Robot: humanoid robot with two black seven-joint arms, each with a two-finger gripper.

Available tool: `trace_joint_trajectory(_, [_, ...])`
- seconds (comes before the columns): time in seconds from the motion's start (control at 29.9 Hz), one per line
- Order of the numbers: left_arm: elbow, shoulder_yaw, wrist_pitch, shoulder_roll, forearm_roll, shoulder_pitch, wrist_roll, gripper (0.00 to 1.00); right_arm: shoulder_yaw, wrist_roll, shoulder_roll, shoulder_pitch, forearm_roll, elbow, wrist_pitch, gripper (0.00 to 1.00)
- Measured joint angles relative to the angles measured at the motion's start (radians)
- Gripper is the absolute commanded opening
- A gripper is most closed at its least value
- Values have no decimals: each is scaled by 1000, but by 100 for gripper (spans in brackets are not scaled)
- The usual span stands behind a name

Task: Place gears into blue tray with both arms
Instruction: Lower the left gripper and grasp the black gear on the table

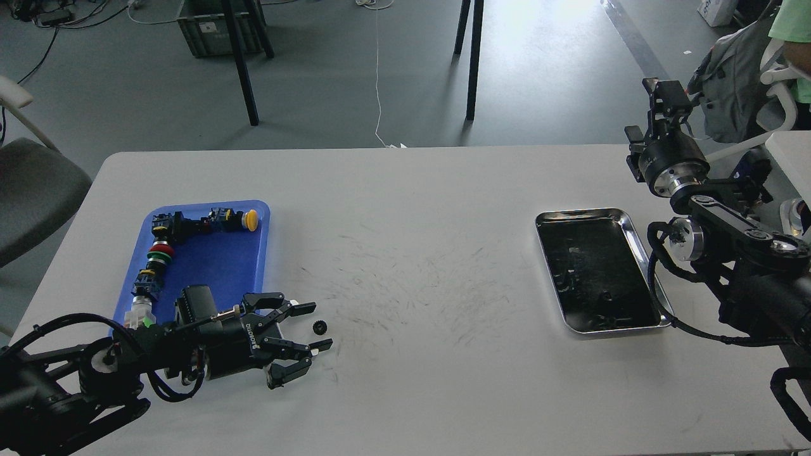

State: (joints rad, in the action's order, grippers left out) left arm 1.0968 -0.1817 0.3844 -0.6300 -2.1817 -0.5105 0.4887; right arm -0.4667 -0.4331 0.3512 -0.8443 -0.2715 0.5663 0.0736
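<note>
Left gripper (315, 327) spread open around a small black gear (320, 327) on the table (431, 266), beside the blue tray (209, 266); right gripper (665, 101) raised, its opening unclear

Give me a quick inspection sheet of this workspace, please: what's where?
Surface: white table, scuffed with dark marks mid-area.
Job's things: one small black gear on the table, just right of the blue tray; the tray holds none that I can see.
Clutter: push-button switches in the blue tray; steel tray at right, contents unclear.
Grippers: left gripper open, low, fingers either side of the gear; right gripper raised at the table's back edge, state unclear.
Cables: black cables along both arms; a white cord on the floor.
Surroundings: grey floor, table legs, crate, chairs.
</note>
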Motion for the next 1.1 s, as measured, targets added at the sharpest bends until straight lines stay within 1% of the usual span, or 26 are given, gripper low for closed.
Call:
trace_joint_trajectory(0.2, [-4, -1, 2, 2, 0, -1, 0, 59, 1, 0, 0, 0, 0, 0, 0, 94])
trace_joint_trajectory(0.27, [-8, -1, 2, 4, 0, -1, 0, 54, 2, 0, 0, 0, 0, 0, 0, 94])
trace_joint_trajectory(0.6, [-29, 0, 2, 17, 0, 2, 0, 52, 7, 1, 0, -1, -1, 0, 0, 94])
trace_joint_trajectory(0.84, [-38, 1, 2, 28, 0, 10, 0, 45, 7, 1, 0, 2, -2, 0, 0, 94])
trace_joint_trajectory(0.94, [-43, 1, 2, 30, 0, 10, 0, 41, 7, 1, 0, 2, -2, 0, 0, 94])
trace_joint_trajectory(0.97, [-45, 1, 2, 30, 0, 10, 0, 38, 8, 1, 0, 2, -2, 0, 0, 94])
trace_joint_trajectory(1.1, [-49, 0, 2, 31, 0, 8, 0, 34, 8, 1, 0, 3, -2, 0, 0, 94])
